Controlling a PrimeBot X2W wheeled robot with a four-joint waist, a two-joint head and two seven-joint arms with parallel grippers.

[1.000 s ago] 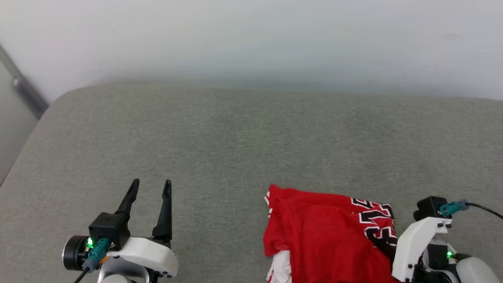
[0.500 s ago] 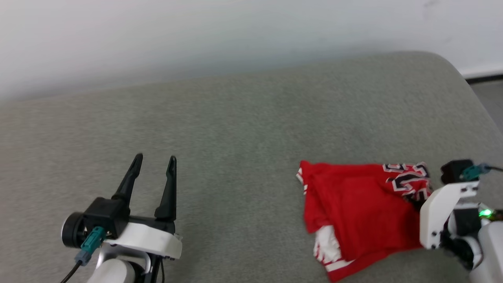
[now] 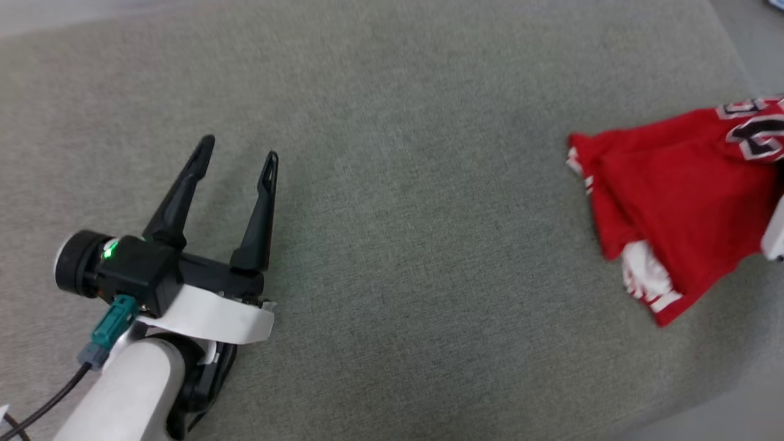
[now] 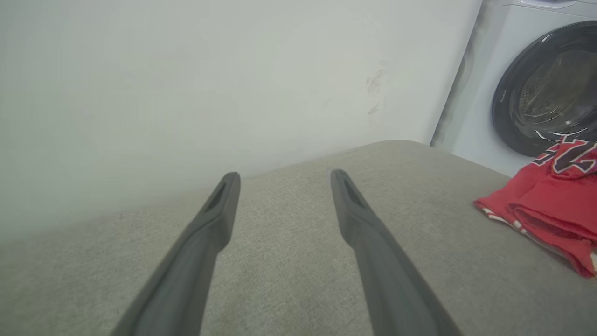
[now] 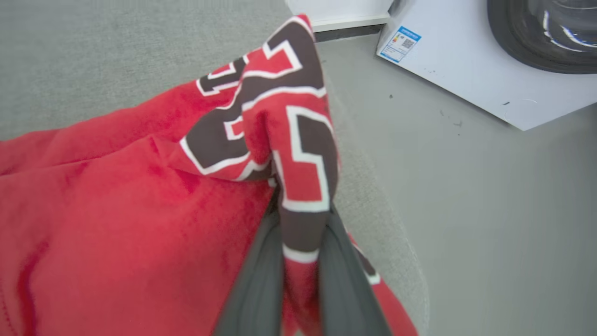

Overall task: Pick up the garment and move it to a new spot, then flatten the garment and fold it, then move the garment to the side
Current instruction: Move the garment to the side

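The garment (image 3: 667, 190) is a bright red jersey with dark white-outlined lettering and white striped trim. It is bunched at the right end of the grey cushion (image 3: 398, 245), near its edge. In the right wrist view my right gripper (image 5: 301, 219) is shut on a fold of the garment (image 5: 116, 210) at the lettering, which drapes over its fingers (image 5: 261, 280). My left gripper (image 3: 240, 149) stands open and holds nothing, far to the left of the garment. The left wrist view has the left gripper (image 4: 284, 175) over bare cushion and the garment (image 4: 545, 205) off to its right.
A white washing machine (image 4: 536, 93) with a dark round door stands beyond the cushion's right end, on a grey floor (image 5: 489, 210). A white wall (image 4: 186, 93) runs behind the cushion. The cushion's right edge (image 5: 401, 242) lies just beside the held garment.
The head camera has swung, so the whole picture has shifted. The garment, in my right gripper, has moved toward the cushion's right end. My left gripper stays open.
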